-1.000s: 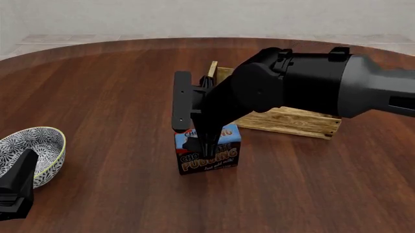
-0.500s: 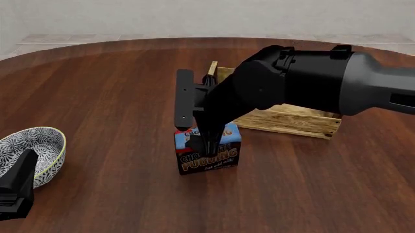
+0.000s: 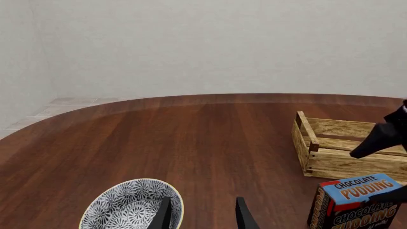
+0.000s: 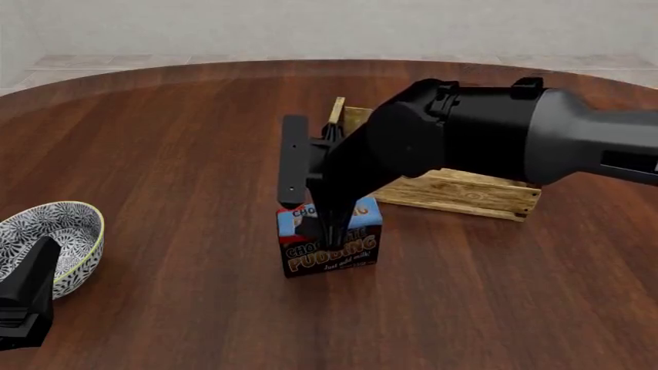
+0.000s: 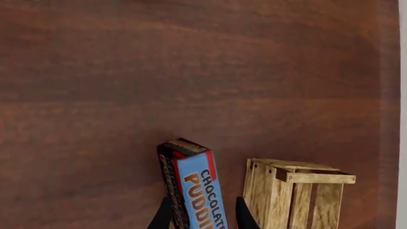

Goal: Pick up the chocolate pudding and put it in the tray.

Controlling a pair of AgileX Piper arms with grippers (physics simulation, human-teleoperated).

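Observation:
The chocolate pudding [image 4: 331, 250] is a small carton that stands upright on the table, just in front of the tray [image 4: 463, 193], a light wooden slat crate. My right gripper [image 4: 330, 230] points down onto the carton's top. In the right wrist view its fingers [image 5: 240, 215] stand open on either side of the chocolate pudding [image 5: 196, 183], with the tray [image 5: 299, 195] close beside. My left gripper [image 4: 26, 297] rests open at the near left, holding nothing. In the left wrist view the chocolate pudding [image 3: 356, 200] and the tray [image 3: 334, 152] appear off to one side.
A black-and-white patterned bowl [image 4: 52, 235] sits at the near left, right by my left gripper, and shows between its fingers [image 3: 164, 217] as the bowl [image 3: 127, 210]. My right arm's bulky body [image 4: 483, 139] hangs over the tray and hides most of it.
My right arm has shifted slightly over the carton, its wrist a touch to the right. The chocolate pudding, the bowl and my left arm have not moved.

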